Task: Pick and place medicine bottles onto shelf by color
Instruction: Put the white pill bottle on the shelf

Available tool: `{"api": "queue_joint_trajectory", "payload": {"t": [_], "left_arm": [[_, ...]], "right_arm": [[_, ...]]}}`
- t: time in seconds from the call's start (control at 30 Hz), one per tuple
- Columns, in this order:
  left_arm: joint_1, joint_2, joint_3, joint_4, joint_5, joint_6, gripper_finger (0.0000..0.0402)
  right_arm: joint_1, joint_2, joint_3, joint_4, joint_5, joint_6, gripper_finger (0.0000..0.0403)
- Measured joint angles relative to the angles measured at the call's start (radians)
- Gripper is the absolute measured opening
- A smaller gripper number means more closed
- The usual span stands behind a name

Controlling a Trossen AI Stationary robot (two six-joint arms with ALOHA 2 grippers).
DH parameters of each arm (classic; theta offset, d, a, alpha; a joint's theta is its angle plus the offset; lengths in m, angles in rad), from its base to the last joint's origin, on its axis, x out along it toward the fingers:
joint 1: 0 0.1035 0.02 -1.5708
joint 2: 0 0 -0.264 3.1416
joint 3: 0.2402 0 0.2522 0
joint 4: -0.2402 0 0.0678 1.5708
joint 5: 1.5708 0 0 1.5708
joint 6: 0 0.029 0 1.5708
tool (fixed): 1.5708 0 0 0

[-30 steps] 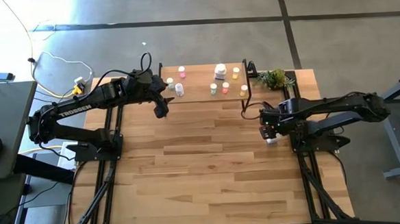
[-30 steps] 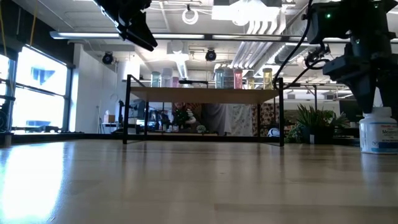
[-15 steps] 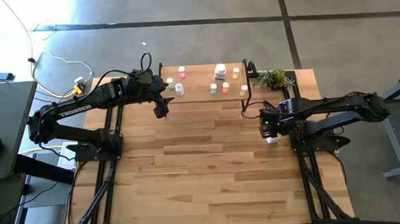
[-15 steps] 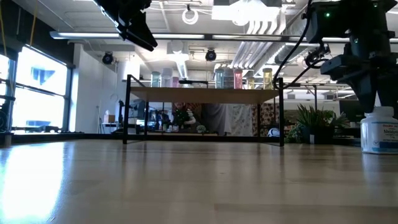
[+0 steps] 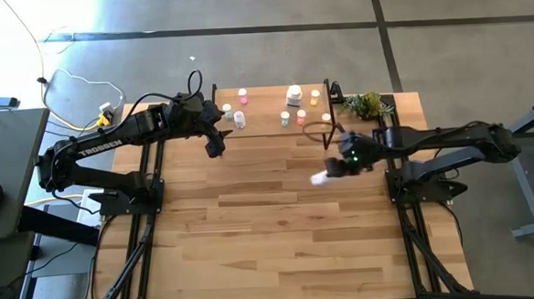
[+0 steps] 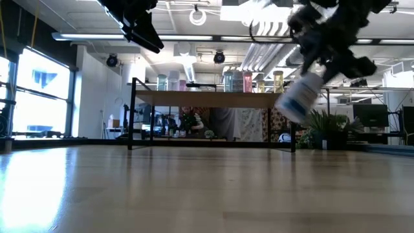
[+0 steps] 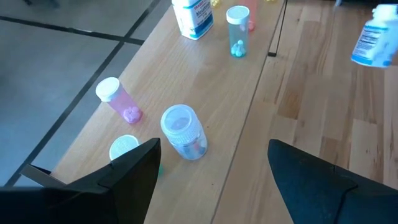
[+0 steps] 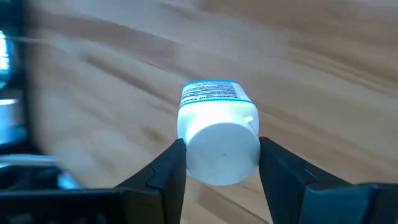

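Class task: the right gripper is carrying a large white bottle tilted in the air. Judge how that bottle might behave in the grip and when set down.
The large white bottle looks smooth and rigid, so it may slip between the right gripper fingers. Held tilted above the table, it could tip if released askew. Its round body would probably roll.

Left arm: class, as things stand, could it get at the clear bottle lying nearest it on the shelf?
Probably yes: the left gripper hangs open just above the clear bottle on the shelf, with nothing between.

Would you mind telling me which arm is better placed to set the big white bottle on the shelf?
Right. Its claw is shut on the white bottle, lifted off the table near the shelf. The left claw hangs open and empty over the shelf's other end.
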Motion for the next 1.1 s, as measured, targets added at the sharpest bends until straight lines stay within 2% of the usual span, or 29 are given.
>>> {"api": "queue_joint_trajectory", "payload": {"t": [0.2,0.43,0.8,1.1], "left_arm": [[0.000,0.000,0.000,0.000,0.001,0.000,0.0284],[0.000,0.000,0.000,0.003,0.052,-0.001,0.0284],[-0.022,0.000,0.000,0.026,0.059,-0.004,0.0284],[-0.042,0.000,0.000,0.025,0.050,-0.004,0.0284]], "right_arm": [[0.000,0.000,0.059,0.185,0.059,-0.066,0.0151],[-0.005,0.066,0.191,0.196,0.088,-0.168,0.0152],[-0.057,0.274,0.498,0.048,0.086,-0.383,0.0153],[-0.135,0.434,0.813,-0.118,0.082,-0.659,0.0153]]}}
